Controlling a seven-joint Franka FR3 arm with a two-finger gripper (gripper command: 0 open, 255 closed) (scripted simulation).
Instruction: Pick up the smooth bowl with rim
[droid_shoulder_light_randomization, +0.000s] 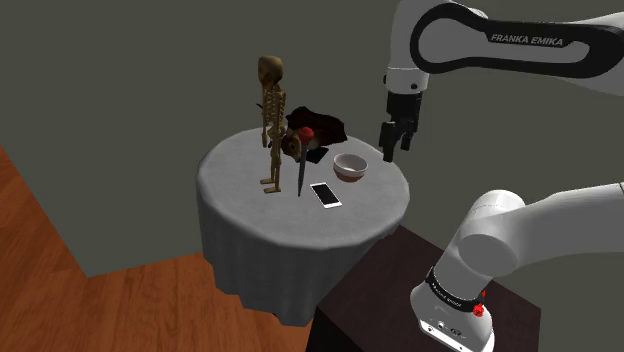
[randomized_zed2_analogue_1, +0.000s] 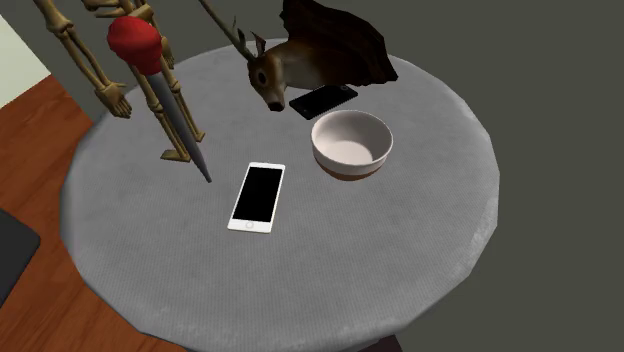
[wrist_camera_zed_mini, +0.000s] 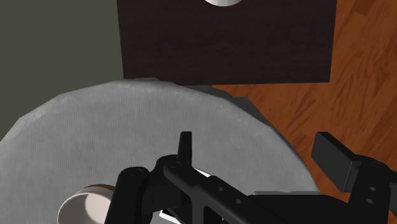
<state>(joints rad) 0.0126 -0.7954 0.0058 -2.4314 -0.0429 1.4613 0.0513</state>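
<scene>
The white arm (droid_shoulder_light_randomization: 520, 235) rises from the dark stand (droid_shoulder_light_randomization: 385, 310) at the shoulder view's lower right. It folds back across the top of that view and hangs its black gripper (droid_shoulder_light_randomization: 394, 146) pointing down above the right-hand edge of the table (droid_shoulder_light_randomization: 250, 205), clear of the cloth. The gripper sits above and just to the right of the bowl (droid_shoulder_light_randomization: 350, 167) and touches nothing. In the wrist view the gripper (wrist_camera_zed_mini: 256, 145) has its fingers (wrist_camera_zed_mini: 185, 149) standing wide apart, with only grey cloth and some wood floor between them. They grip nothing. The bowl (wrist_camera_zed_mini: 83, 202) lies outside that gap, partly hidden by the gripper's body.

The table is round and draped in grey cloth. Across it from the second exterior view's left come these things:
- the legs of a tan skeleton figure (randomized_zed2_analogue_1: 95, 75)
- a red knob (randomized_zed2_analogue_1: 135, 40) above a grey blade (randomized_zed2_analogue_1: 185, 135) whose tip meets the cloth
- a white phone (randomized_zed2_analogue_1: 258, 197) lying flat with its screen up
- a deer head (randomized_zed2_analogue_1: 272, 70) on a dark brown plaque (randomized_zed2_analogue_1: 340, 40)
- a black phone (randomized_zed2_analogue_1: 323, 101) just in front of the plaque
- the bowl (randomized_zed2_analogue_1: 350, 143), upright and empty, pale inside with a brownish band at its foot

The bowl is near the black phone and apart from the white one.

A wood floor (droid_shoulder_light_randomization: 35, 270) shows at the shoulder view's left, under plain grey walls (droid_shoulder_light_randomization: 120, 80).
</scene>
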